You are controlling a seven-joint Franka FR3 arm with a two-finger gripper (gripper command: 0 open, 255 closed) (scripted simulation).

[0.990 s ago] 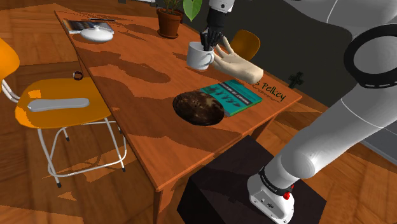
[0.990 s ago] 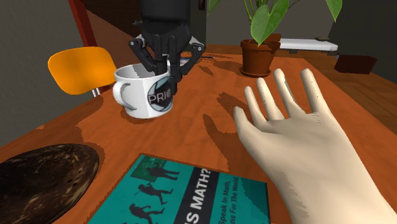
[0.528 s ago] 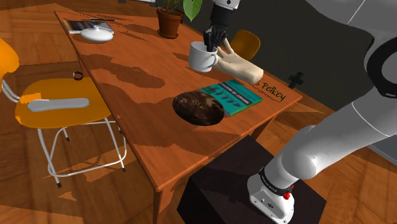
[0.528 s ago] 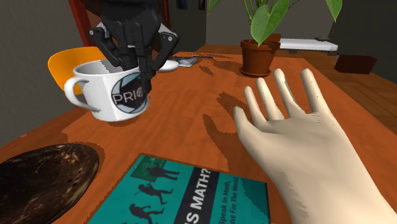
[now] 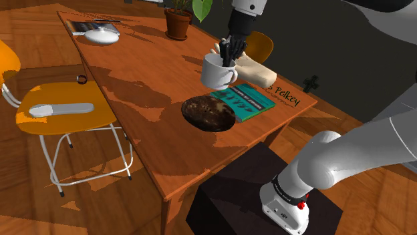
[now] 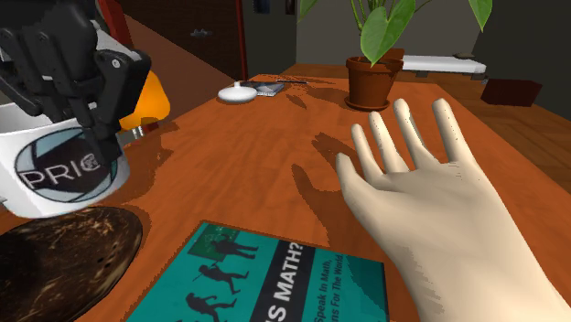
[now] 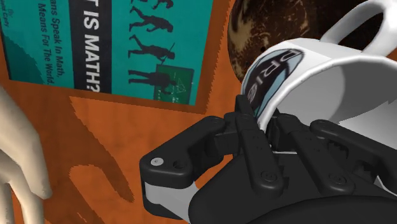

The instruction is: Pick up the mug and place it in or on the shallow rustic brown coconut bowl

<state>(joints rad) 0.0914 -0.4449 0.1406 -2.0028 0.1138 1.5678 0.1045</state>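
Note:
A white mug (image 5: 218, 71) with a round dark logo hangs in the air above the wooden table (image 5: 140, 100), near the teal book and the dark brown coconut bowl (image 5: 209, 113). My black gripper (image 5: 230, 56) is shut on its rim, one finger inside and one outside. In the second exterior view the mug (image 6: 59, 169) hovers just over the bowl's (image 6: 64, 261) far edge, held by the gripper (image 6: 91, 114). The wrist view has the mug (image 7: 318, 73) clasped between the fingers, with the bowl (image 7: 273, 28) beyond it.
A teal math book (image 5: 244, 101) lies beside the bowl, and a pale model hand (image 5: 250, 67) rests behind it. A potted plant (image 5: 179, 20), a white dish (image 5: 101, 35) and a dark object sit at the far end. Orange chairs (image 5: 60, 110) stand beside the table.
The gripper has lifted the mug off the table and carried it from beside the model hand toward the bowl; the mug now hangs near the bowl's edge.

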